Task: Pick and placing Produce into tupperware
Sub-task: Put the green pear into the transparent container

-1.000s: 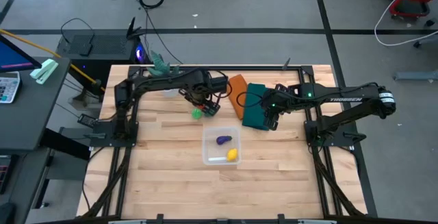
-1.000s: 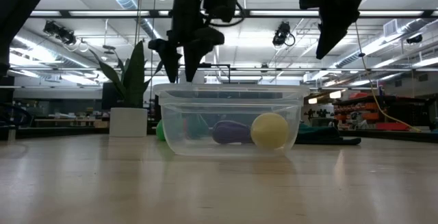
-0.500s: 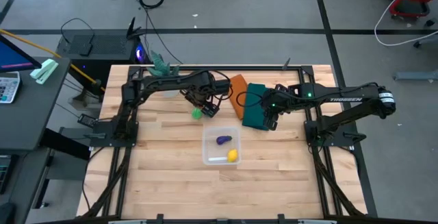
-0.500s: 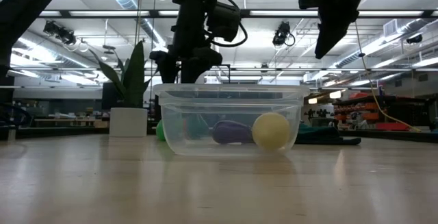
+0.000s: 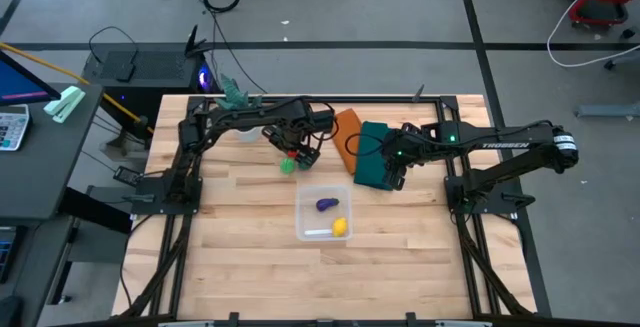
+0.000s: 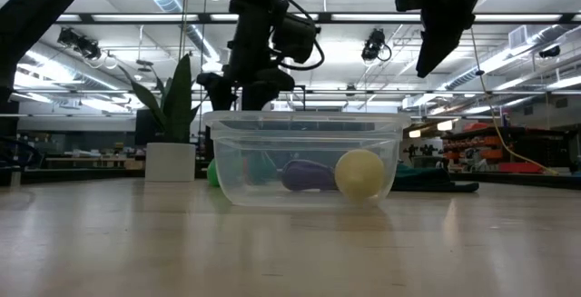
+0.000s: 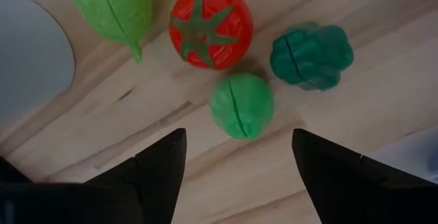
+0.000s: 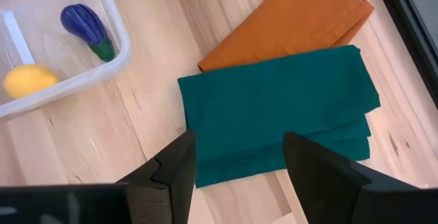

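The clear tupperware stands mid-table and holds the purple piece and the yellow piece. Just beyond its far left corner, on the bare wood, lie the red tomato, the light green piece and the dark green piece. My left gripper hangs open above them, pointing down, with the light green piece below the gap between its fingers. My right gripper waits open above the dark green cloth.
An orange cloth lies partly under the dark green one, to the right of the produce. A green leaf and a round white thing lie close beside the tomato. A potted plant stands at the far left.
My left gripper has sunk toward the produce on the table and has drifted a little toward the far left. The produce and the tupperware have kept still.
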`<act>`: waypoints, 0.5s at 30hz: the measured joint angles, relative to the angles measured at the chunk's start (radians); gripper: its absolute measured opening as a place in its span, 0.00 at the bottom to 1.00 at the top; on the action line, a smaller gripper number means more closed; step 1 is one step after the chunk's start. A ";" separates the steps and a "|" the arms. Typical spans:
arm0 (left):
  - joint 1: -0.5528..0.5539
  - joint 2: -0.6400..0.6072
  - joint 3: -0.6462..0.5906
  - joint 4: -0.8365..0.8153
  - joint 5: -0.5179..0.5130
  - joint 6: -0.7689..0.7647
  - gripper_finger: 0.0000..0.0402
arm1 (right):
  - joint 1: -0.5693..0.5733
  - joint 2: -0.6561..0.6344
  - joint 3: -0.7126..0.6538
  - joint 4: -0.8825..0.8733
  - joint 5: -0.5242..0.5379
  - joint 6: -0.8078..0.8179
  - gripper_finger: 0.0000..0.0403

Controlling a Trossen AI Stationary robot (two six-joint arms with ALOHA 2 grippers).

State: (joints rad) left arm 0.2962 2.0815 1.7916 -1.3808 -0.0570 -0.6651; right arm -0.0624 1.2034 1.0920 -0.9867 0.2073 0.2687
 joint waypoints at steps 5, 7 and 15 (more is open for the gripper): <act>-0.001 0.009 0.000 0.005 0.008 0.001 0.68 | 0.000 0.000 0.000 0.000 0.000 0.001 0.44; -0.002 0.007 0.000 0.009 0.008 0.001 0.68 | 0.000 0.000 0.000 0.001 0.000 0.001 0.44; -0.003 0.007 0.000 0.008 -0.036 0.008 0.68 | 0.000 0.000 0.000 0.002 0.000 0.003 0.44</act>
State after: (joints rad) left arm 0.2935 2.0888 1.7920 -1.3723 -0.0930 -0.6571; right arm -0.0624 1.2034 1.0920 -0.9850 0.2077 0.2718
